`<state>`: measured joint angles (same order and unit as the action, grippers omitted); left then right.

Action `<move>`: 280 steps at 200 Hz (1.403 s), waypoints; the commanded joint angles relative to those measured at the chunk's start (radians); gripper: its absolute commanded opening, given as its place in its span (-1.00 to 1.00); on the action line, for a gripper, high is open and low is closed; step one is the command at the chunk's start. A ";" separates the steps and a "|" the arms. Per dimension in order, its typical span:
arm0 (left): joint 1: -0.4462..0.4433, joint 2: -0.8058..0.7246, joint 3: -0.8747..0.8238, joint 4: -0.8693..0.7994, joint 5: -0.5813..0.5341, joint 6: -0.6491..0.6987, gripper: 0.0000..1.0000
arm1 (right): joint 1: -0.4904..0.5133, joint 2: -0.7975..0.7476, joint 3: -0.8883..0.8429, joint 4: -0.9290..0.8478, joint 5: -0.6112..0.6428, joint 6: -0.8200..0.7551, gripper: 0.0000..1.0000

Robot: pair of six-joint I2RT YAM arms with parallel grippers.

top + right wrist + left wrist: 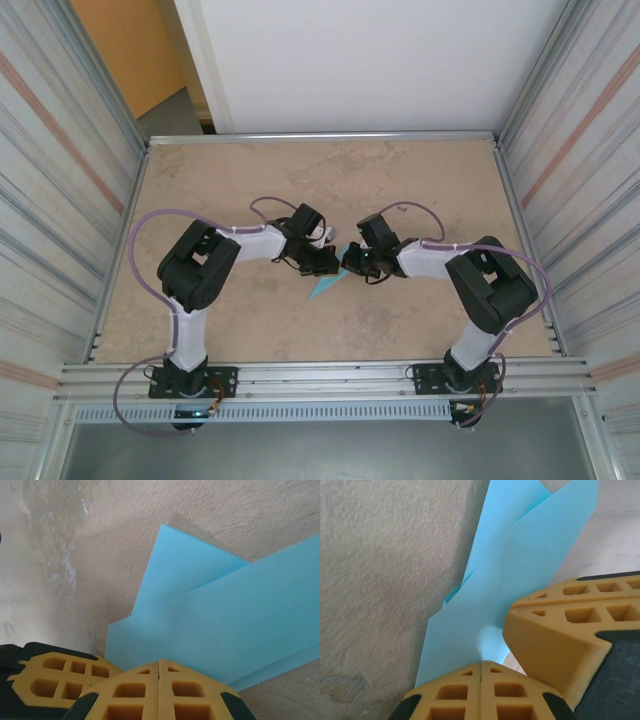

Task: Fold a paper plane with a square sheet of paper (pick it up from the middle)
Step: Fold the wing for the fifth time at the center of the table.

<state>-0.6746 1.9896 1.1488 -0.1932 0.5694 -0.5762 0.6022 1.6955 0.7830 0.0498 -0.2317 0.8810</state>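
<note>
Left pincer (481, 669) and right pincer (158, 666) both clenched on folded paper (520, 580) between them

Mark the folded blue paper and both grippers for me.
Folded light-blue paper (225, 615): right wrist view, flat upper layer.
Left gripper (481, 666): left wrist view, seam of its shut yellow jaws.
Right gripper (158, 664): right wrist view, seam of its shut yellow jaws.

A beige, mottled tabletop (420, 180) is flanked by corrugated metal walls (60, 150). A white panel (370, 60) is set behind it, and an aluminium rail (330, 375) is fixed along its near edge.
</note>
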 commanded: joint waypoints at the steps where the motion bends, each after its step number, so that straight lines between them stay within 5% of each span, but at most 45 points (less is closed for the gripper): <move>1: -0.017 0.071 -0.067 -0.106 -0.095 0.000 -0.99 | 0.012 0.007 -0.041 0.029 0.031 0.043 -0.97; 42: -0.016 0.070 -0.102 -0.108 -0.112 -0.036 -0.99 | -0.058 -0.028 -0.114 0.048 0.106 0.031 -0.97; 127: -0.014 0.052 -0.152 -0.079 -0.101 -0.047 -1.00 | -0.315 -0.006 -0.094 0.029 0.003 -0.073 -0.94; 176: -0.014 0.002 -0.046 -0.106 -0.052 -0.021 -0.92 | -0.331 -0.108 -0.047 -0.072 -0.037 -0.133 -0.85; 200: -0.010 -0.084 0.011 -0.114 -0.032 -0.029 -0.76 | -0.328 -0.212 -0.029 -0.169 -0.009 -0.160 -0.68; 220: 0.006 -0.173 0.018 -0.104 -0.032 -0.043 -0.56 | -0.315 -0.280 -0.007 -0.265 0.018 -0.173 -0.36; 280: 0.120 -0.445 -0.158 -0.104 -0.086 -0.058 -0.08 | -0.167 -0.336 0.071 -0.466 0.149 -0.080 0.19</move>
<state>-0.6048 1.6371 1.0698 -0.2531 0.5297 -0.6331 0.3676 1.3762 0.8124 -0.2771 -0.1696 0.7425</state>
